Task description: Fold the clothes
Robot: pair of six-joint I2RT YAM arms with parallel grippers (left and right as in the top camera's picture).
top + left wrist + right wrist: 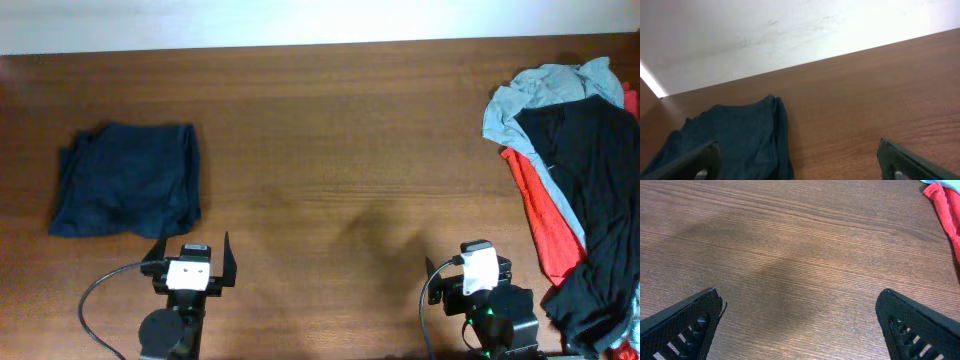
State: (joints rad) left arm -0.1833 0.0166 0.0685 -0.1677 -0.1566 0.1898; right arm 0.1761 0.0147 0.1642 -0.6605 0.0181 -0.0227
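The clothes, a black T-shirt (590, 180), lie crumpled at the table's far right edge, draped over a red shirt and a grey one. My right gripper (468, 258) sits near the front edge, left of that pile and apart from it. In the right wrist view it (799, 297) is open over bare wood with nothing between its fingers. My left gripper (192, 250) stands at the front left, just in front of a navy garment. The left wrist view shows this gripper (799, 150) open and empty too.
A folded dark navy garment (127, 180) lies at the left, also seen in the left wrist view (735, 135). A grey shirt (545, 90) and a red shirt (545, 215) lie under the black one. The red shirt's edge (945, 205) shows at the right wrist view's top right.
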